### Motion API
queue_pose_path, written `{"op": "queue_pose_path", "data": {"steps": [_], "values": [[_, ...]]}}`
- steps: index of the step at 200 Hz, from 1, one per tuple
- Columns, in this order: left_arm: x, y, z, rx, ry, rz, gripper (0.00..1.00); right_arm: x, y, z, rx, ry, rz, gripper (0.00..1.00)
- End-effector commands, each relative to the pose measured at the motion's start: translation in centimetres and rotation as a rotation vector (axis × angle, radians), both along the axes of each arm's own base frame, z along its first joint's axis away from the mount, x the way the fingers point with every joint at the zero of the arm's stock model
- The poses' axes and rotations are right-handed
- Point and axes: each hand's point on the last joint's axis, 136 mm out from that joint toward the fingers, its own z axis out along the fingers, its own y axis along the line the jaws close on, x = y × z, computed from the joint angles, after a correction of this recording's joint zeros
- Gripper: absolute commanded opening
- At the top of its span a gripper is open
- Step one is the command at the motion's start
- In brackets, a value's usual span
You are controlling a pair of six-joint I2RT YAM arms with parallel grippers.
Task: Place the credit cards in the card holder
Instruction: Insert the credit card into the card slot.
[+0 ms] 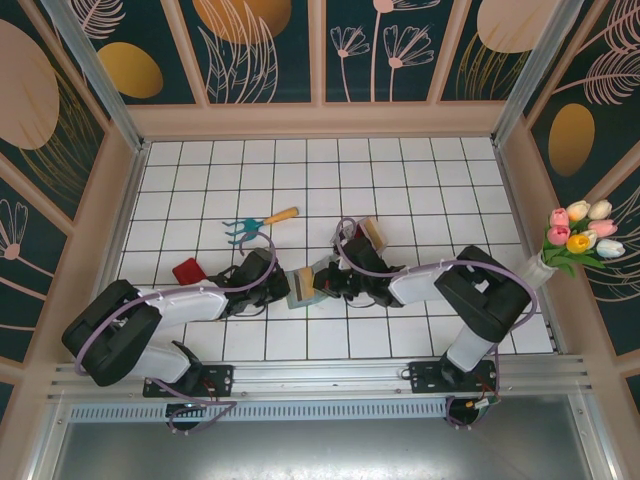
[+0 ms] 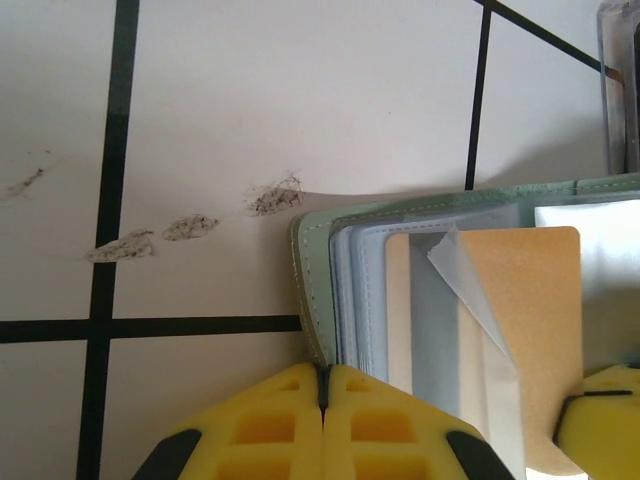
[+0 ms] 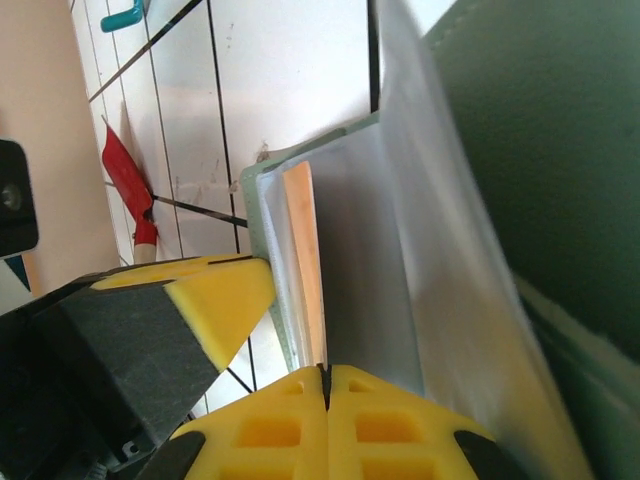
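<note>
The grey-green card holder [image 1: 303,290] lies open on the tiles between both grippers. My left gripper [image 2: 323,385] [image 1: 278,277] is shut on the near edge of its green cover [image 2: 315,260]. A tan credit card [image 2: 525,330] sits among the clear sleeves, with one clear flap [image 2: 465,285] peeled over it. In the right wrist view the card's edge [image 3: 305,260] runs into the seam of my right gripper [image 3: 325,375] [image 1: 322,283], which is shut on it beside a clear page [image 3: 400,250]. The green cover [image 3: 520,130] rises to the right.
A clear plastic box with cards [image 1: 373,235] lies just behind the right gripper. A teal rake with a wooden handle [image 1: 252,226] and a red-bladed tool [image 1: 187,270] [image 3: 125,170] lie to the left. A vase of tulips [image 1: 580,238] stands at the right wall.
</note>
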Motion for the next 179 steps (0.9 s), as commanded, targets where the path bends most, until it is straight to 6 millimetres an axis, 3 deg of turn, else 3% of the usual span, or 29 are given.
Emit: {"op": "queue_pose_path", "data": {"steps": [1, 61, 91, 116, 148, 179], "values": [[0.1, -0.4, 0.6, -0.032, -0.014, 0.005, 0.00, -0.6, 1.5, 0.4, 0.035, 0.002, 0.043, 0.08], [0.3, 0.0, 1.0, -0.016, -0.038, 0.011, 0.00, -0.9, 3.1, 0.2, 0.005, -0.002, 0.160, 0.12], [0.6, 0.4, 1.4, -0.011, -0.058, 0.028, 0.00, -0.5, 2.6, -0.5, -0.072, -0.004, 0.167, 0.14], [0.7, 0.7, 1.9, -0.004, -0.077, 0.034, 0.00, 0.4, 1.7, 0.2, -0.113, -0.043, 0.152, 0.17], [0.8, 0.9, 2.4, 0.000, -0.099, 0.037, 0.00, 1.5, 0.4, 0.7, -0.180, -0.075, 0.152, 0.39], [0.9, 0.9, 2.4, 0.005, -0.104, 0.032, 0.00, 2.6, 0.0, 1.0, -0.246, -0.111, 0.153, 0.43]]}}
